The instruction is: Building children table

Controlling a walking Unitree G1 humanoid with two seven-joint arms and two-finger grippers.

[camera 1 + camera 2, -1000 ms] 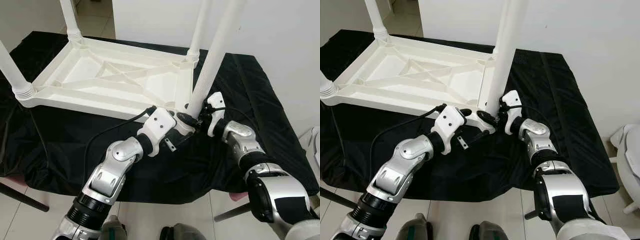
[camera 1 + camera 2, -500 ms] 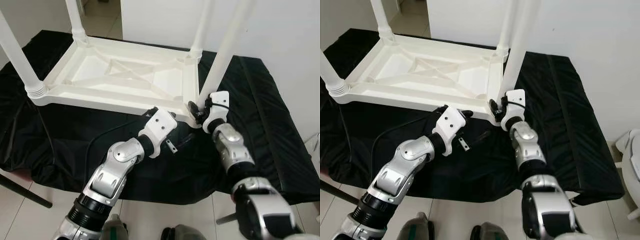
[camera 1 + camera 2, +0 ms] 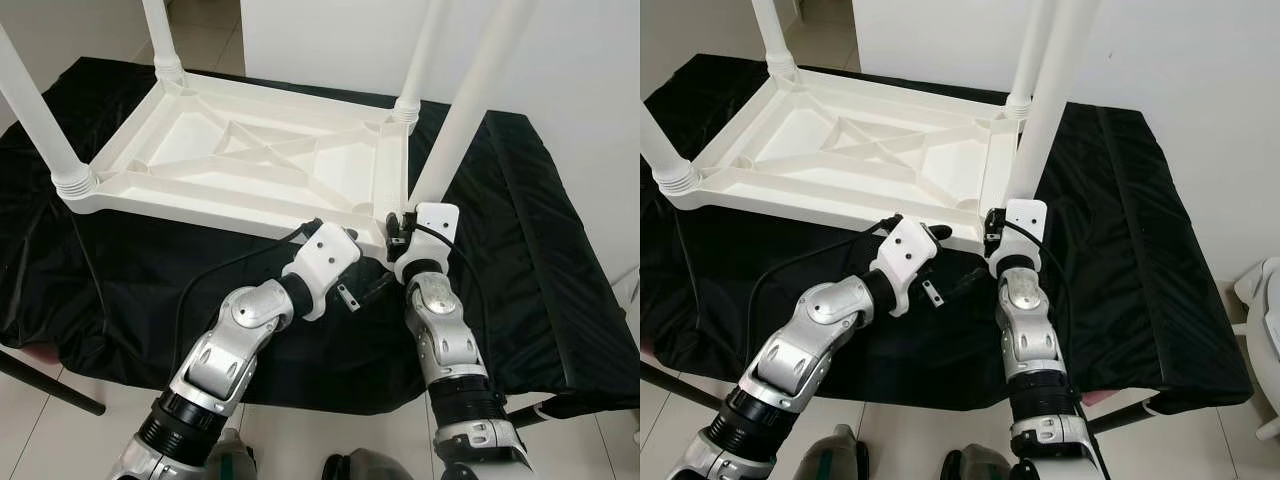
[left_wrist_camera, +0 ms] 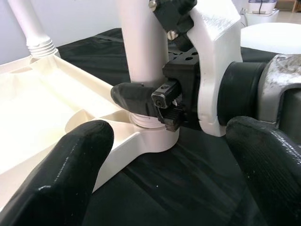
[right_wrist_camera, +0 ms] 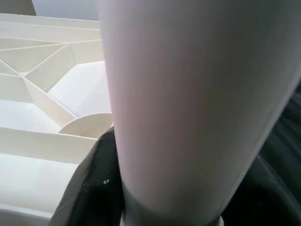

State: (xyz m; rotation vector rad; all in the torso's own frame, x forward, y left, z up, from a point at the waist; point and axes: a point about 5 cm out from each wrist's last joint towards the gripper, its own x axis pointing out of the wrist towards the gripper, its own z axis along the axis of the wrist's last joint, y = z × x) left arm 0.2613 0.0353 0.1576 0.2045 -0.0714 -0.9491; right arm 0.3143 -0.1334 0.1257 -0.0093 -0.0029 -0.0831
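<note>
A white plastic children's table (image 3: 230,205) lies upside down on a black cloth. Three legs stand in its corners, such as the near-left leg (image 3: 40,120). The fourth leg (image 3: 470,110) rises at the near-right corner socket (image 4: 150,136). My right gripper (image 3: 396,230) is shut on this leg's base; a black finger (image 4: 134,96) wraps round it just above the socket. In the right wrist view the leg (image 5: 188,108) is pressed close. My left gripper (image 3: 952,258) is open, just in front of that corner, its fingers (image 4: 70,174) spread wide and holding nothing.
The black cloth (image 3: 540,240) drapes over the support's front edge, with tiled floor below. A white wall stands close behind the table. A dark bar (image 3: 40,385) runs under the cloth at lower left. A white object (image 3: 1265,295) sits on the floor at far right.
The camera has shifted. My right forearm has swung in from the right to stand straight below the corner, its gripper staying on the leg base. The left gripper stays by the corner.
</note>
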